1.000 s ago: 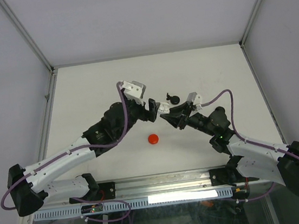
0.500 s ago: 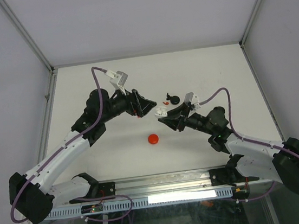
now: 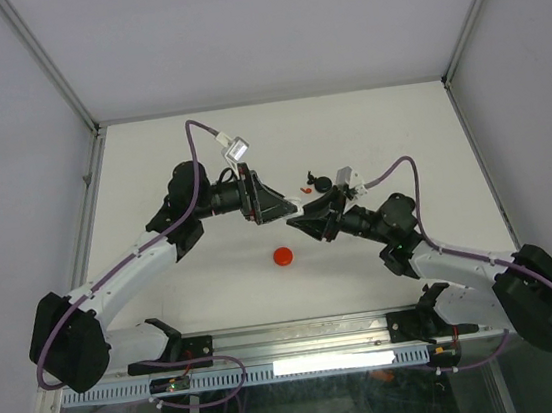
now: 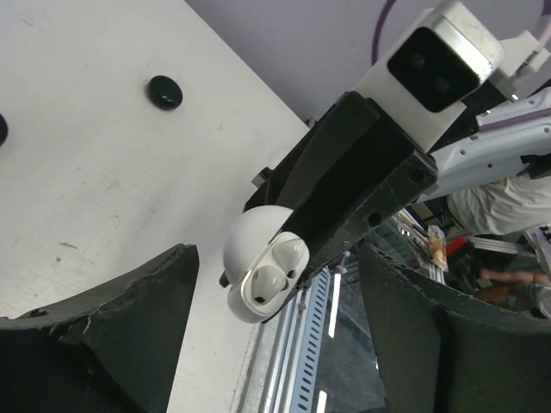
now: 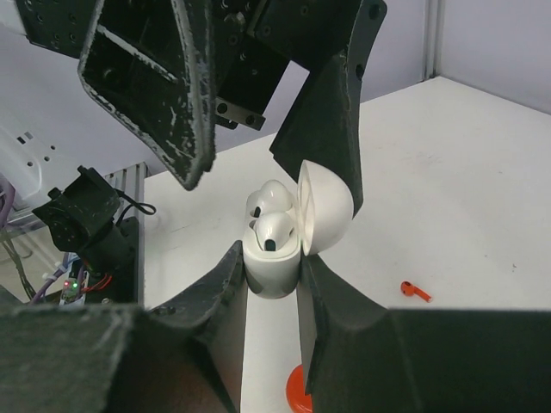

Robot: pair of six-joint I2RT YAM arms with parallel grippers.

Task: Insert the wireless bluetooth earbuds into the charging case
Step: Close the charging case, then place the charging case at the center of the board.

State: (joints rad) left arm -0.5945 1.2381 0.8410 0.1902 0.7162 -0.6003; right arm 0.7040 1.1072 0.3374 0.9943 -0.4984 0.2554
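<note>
Since a second ago the left gripper (image 3: 281,206) has swung round, jaws open and empty, while the right gripper (image 5: 271,262) clamps the open white case (image 4: 251,245) with two white earbuds (image 5: 275,231) seated, apparently only its lid left to shut.

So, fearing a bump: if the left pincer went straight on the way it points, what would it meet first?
Probably the open white case held by the right pincer, ahead of the left pincer; depth is unclear.

Overhead looking down, close wrist views sharing charging case (image 4: 250,256)
</note>
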